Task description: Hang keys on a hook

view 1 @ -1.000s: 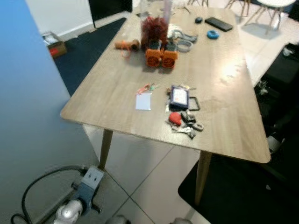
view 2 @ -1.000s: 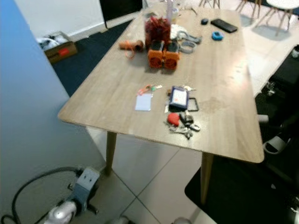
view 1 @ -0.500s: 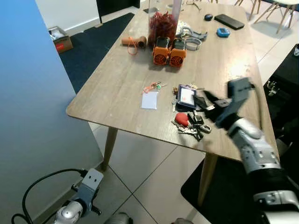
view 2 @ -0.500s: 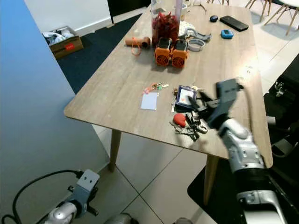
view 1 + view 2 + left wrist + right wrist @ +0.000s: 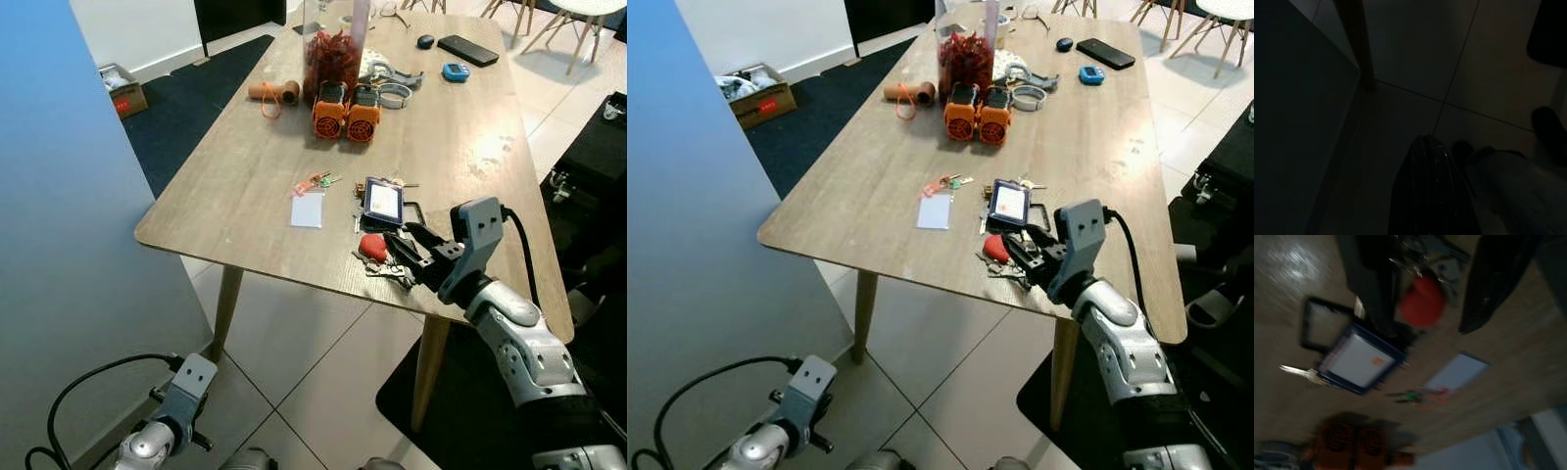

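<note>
A bunch of keys with a red fob (image 5: 375,255) lies on the wooden table (image 5: 235,211) close to its near edge. My right gripper (image 5: 400,257) reaches in from the right, low over the table, and stands open with one black finger on each side of the bunch. The right wrist view has the red fob (image 5: 1422,307) between the two black fingers (image 5: 1376,289), with metal keys beyond it. My left arm (image 5: 157,436) hangs idle beside the table leg. Its fingers (image 5: 1427,191) look pressed together in the dark left wrist view.
A blue-framed card holder (image 5: 383,202) lies just behind the keys. A white card (image 5: 307,210) and small tagged keys (image 5: 313,181) lie to their left. Orange gadgets (image 5: 343,113), a jar (image 5: 328,49) and a phone (image 5: 466,49) are farther back. A blue partition (image 5: 59,245) stands on the left.
My right arm came into view from the right and has dropped lower and nearer, so its open fingers now straddle the keys. The camera shifted slightly.
</note>
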{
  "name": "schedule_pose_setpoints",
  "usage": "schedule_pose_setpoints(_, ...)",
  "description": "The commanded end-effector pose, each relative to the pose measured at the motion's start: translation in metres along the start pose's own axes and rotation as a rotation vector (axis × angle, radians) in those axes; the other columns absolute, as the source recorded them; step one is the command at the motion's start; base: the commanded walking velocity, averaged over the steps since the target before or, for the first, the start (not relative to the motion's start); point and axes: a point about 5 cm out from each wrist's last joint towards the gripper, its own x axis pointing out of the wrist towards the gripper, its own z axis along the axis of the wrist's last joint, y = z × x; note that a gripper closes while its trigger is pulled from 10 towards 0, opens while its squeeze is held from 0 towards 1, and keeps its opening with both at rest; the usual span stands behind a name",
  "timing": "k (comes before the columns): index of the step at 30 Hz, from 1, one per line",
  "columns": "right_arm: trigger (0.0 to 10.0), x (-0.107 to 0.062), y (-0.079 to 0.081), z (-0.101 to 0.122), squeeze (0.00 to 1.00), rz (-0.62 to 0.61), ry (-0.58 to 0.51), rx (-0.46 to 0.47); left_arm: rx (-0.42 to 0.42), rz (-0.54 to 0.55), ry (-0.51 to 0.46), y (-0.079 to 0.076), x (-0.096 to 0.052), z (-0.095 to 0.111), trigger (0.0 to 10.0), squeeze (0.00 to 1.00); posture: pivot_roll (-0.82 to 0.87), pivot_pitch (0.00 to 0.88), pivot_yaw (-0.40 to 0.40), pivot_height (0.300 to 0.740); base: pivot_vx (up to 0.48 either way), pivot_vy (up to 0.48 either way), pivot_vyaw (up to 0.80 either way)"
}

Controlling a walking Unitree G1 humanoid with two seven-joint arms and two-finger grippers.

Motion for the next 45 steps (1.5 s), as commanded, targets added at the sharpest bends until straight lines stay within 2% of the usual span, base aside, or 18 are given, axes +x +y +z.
schedule_pose_setpoints(1,10.0,-0.005,-0.004,-0.005,1.00,-0.051,0.019,0.012,-0.014,-0.013,0.034,-0.008,-0.001,-0.007,10.0,0.00,0.05,0.089,0.008,0.740,0.000,0.000,0.00)
schedule_pose_setpoints(4,10.0,-0.006,-0.004,-0.013,0.98,-0.090,0.037,0.038,-0.012,-0.017,0.037,-0.009,-0.001,-0.008,10.0,0.00,0.05,0.090,0.010,0.740,0.000,0.000,0.00)
schedule_pose_setpoints(5,10.0,-0.006,-0.003,-0.014,0.70,-0.094,0.041,0.051,-0.011,-0.017,0.037,-0.009,0.000,-0.008,10.0,0.00,0.04,0.092,0.012,0.740,0.000,0.000,0.00)
schedule_pose_setpoints(6,10.0,-0.006,-0.003,-0.014,0.70,-0.094,0.041,0.051,-0.011,-0.017,0.037,-0.009,0.000,-0.008,10.0,0.00,0.04,0.092,0.012,0.740,0.000,0.000,0.00)
schedule_pose_setpoints(7,10.0,-0.004,-0.003,-0.016,0.00,-0.100,0.044,0.068,-0.011,-0.018,0.037,-0.009,0.000,-0.008,10.0,0.00,0.04,0.094,0.014,0.740,0.000,0.000,0.00)
schedule_pose_setpoints(9,10.0,0.000,-0.001,-0.018,0.00,-0.108,0.052,0.104,-0.009,-0.018,0.038,-0.010,0.000,-0.008,10.0,0.00,0.04,0.097,0.013,0.740,0.000,0.000,0.00)
schedule_pose_setpoints(14,10.0,0.009,0.006,-0.020,0.00,-0.080,0.073,0.115,-0.008,-0.018,0.041,-0.010,0.000,-0.007,10.0,0.00,0.04,0.101,0.010,0.740,0.000,0.000,0.00)
schedule_pose_setpoints(15,10.0,0.013,0.015,-0.020,0.00,-0.037,0.087,0.118,-0.009,-0.015,0.042,-0.010,0.001,-0.007,10.0,0.00,0.05,0.102,0.007,0.740,0.000,0.000,0.00)
schedule_pose_setpoints(19,10.0,0.019,0.027,-0.027,0.00,0.015,0.131,0.109,-0.014,-0.010,0.044,-0.010,0.001,-0.006,10.0,0.00,0.05,0.103,0.002,0.740,0.000,0.000,0.00)
schedule_pose_setpoints(27,10.0,0.019,0.037,-0.033,0.00,0.063,0.171,0.122,-0.024,-0.003,0.041,-0.009,0.001,-0.007,10.0,0.00,0.06,0.104,-0.005,0.740,0.000,0.000,0.00)
schedule_pose_setpoints(30,10.0,0.014,0.034,-0.031,0.00,0.043,0.163,0.131,-0.030,-0.001,0.036,-0.008,-0.001,-0.009,10.0,0.00,0.06,0.105,-0.006,0.740,0.000,0.000,0.00)
schedule_pose_setpoints(32,10.0,0.010,0.022,-0.026,0.00,-0.034,0.129,0.162,-0.039,0.004,0.034,-0.007,-0.002,-0.010,10.0,0.00,0.05,0.107,-0.005,0.740,0.000,0.000,0.00)
schedule_pose_setpoints(34,10.0,0.009,0.019,-0.024,0.00,-0.059,0.117,0.168,-0.040,0.004,0.034,-0.007,-0.002,-0.010,10.0,0.00,0.05,0.107,-0.005,0.740,0.000,0.000,0.00)
schedule_pose_setpoints(38,10.0,0.003,0.003,-0.018,0.00,-0.193,0.054,0.244,-0.046,0.008,0.032,-0.005,-0.003,-0.010,10.0,0.00,0.05,0.107,-0.001,0.740,0.000,0.000,0.00)
schedule_pose_setpoints(45,10.0,-0.001,0.006,-0.025,0.00,-0.182,0.106,0.239,-0.049,0.008,0.031,-0.004,-0.003,-0.010,10.0,0.00,0.05,0.109,0.006,0.740,0.000,0.000,0.00)
